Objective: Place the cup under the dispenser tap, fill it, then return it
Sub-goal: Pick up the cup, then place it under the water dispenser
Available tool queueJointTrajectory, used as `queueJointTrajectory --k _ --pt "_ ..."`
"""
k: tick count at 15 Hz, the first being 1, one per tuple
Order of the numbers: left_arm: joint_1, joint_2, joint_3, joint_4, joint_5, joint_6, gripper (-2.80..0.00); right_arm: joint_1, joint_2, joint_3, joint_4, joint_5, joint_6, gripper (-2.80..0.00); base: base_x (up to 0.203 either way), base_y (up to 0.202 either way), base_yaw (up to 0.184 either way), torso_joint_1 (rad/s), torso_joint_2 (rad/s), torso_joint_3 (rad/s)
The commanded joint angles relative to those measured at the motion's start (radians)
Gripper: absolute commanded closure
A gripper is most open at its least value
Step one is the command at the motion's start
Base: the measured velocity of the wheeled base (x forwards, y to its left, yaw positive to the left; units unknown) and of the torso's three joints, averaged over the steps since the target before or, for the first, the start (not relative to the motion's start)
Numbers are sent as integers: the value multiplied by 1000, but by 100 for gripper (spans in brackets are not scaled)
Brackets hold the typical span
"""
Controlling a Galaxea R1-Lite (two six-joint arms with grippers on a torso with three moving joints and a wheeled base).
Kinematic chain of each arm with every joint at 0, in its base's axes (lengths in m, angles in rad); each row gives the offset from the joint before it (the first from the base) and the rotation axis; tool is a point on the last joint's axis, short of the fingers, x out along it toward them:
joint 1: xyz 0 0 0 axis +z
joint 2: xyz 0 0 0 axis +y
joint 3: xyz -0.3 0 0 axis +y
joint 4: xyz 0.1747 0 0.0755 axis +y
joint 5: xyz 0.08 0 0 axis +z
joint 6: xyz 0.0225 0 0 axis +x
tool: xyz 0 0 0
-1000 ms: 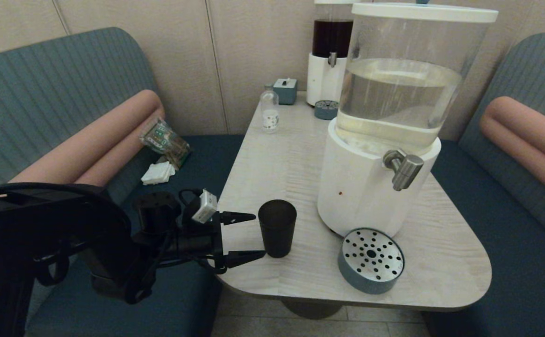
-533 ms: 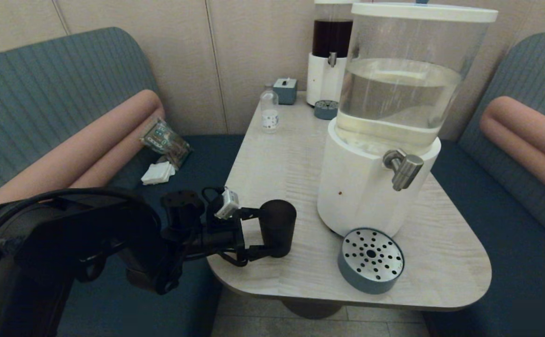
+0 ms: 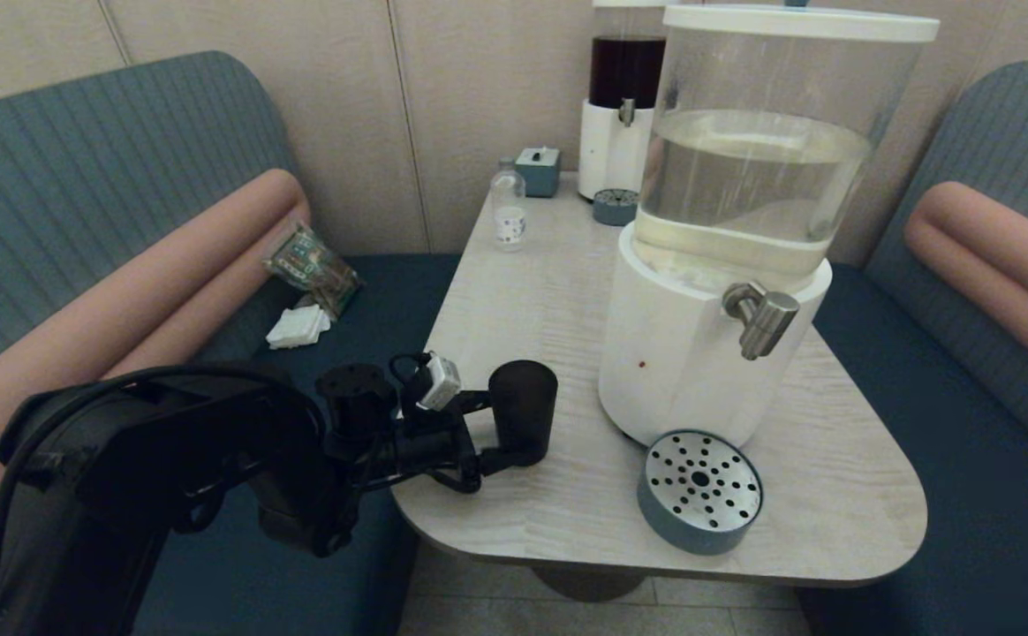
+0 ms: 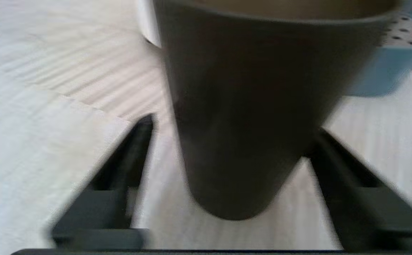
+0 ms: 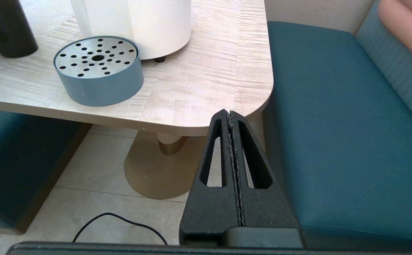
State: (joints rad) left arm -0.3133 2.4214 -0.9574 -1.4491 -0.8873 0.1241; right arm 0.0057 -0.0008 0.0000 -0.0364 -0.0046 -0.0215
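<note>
One matte black tapered cup stands upright on the pale wood-grain table, left of the white dispenser base. Left gripper: fingers either side of the cup, one touching its wall, the other showing a slight gap (grip not certain). Brushed-metal dispenser tap hangs above the perforated blue-grey drip tray. Right gripper: fingers pressed together, parked off the table's edge.
</note>
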Motion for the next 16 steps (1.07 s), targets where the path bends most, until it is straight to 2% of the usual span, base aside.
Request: queueJointTrajectory --k 1,2,5,8,10,13,14,16 --pt "-13 5 -12 -36 4 -42 0 0 -1 15 0 1 0 0 0 0 0 0 0 0" --pt "-25 -3 -5 -56 8 -64 0 0 -1 15 0 0 -1 0 0 0 0 0 0 0" --pt "-47 -62 44 -66 25 -69 0 0 -1 15 0 0 0 0 0 0 0 0 0 0" --pt "-78 -167 160 -66 35 -69 0 0 -1 14 0 0 -2 0 0 0 0 0 0 0" --pt "-133 -260 248 -64 47 -70 0 0 -1 15 0 0 0 0 0 0 0 0 0 0" --pt "-269 -325 275 -48 141 -73 0 0 -1 15 0 0 0 0 0 0 0 0 0 0" --pt "-317 -327 256 -37 179 -74 0 0 -1 15 0 0 0 0 0 0 0 0 0 0" --pt "-364 -287 192 -22 245 -82 0 0 -1 15 0 0 0 0 0 0 0 0 0 0"
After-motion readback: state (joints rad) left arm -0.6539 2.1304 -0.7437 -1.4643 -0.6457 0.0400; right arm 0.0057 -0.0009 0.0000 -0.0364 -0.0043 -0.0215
